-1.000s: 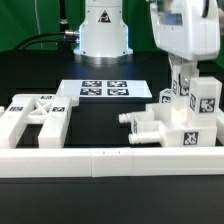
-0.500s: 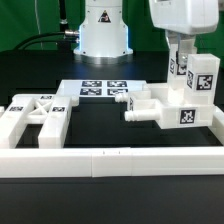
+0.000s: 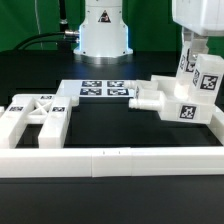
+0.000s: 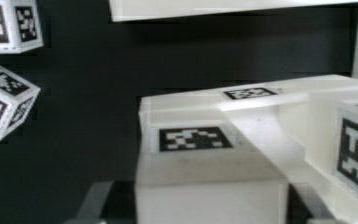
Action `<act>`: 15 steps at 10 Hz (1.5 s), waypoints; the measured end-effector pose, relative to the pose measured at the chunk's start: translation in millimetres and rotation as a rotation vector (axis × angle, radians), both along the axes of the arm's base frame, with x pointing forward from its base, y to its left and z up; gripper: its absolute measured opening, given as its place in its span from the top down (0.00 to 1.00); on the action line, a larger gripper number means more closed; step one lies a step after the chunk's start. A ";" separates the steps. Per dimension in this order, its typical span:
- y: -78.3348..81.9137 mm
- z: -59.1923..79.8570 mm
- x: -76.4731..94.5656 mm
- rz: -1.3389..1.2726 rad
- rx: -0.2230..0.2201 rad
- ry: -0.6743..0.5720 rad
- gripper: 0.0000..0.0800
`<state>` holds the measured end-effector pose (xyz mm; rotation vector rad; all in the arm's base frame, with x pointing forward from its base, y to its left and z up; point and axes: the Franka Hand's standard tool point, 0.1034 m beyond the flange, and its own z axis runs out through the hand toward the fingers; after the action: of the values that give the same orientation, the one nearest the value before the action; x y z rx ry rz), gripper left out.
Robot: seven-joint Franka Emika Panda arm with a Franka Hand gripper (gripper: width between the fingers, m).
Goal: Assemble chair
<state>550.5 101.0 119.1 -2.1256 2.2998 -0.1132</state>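
My gripper point(image 3: 191, 62) comes down at the exterior view's right and is shut on a blocky white chair part point(image 3: 182, 103) with black-and-white tags. It holds the part tilted, off the table, with its pegged end point(image 3: 140, 98) pointing to the exterior view's left. In the wrist view the same part point(image 4: 211, 170) fills the gap between my fingers point(image 4: 105, 202), a tag point(image 4: 201, 138) on its face. More white chair parts point(image 3: 35, 113), a frame and bars, lie at the exterior view's left.
The marker board point(image 3: 101, 89) lies flat behind the middle. A long low white border wall point(image 3: 110, 160) runs along the front. The robot base point(image 3: 104, 30) stands at the back. Tagged white blocks point(image 4: 5, 92) show beside the held part in the wrist view.
My gripper has risen and moved toward the exterior view's right, carrying the tagged part with it; the part now sits higher and more tilted. The parts at the left have not moved.
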 end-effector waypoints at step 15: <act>-133.4 -17.4 -19.7 0.206 -0.240 0.194 0.64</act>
<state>530.8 -32.4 101.6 -2.5853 2.2468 -0.1990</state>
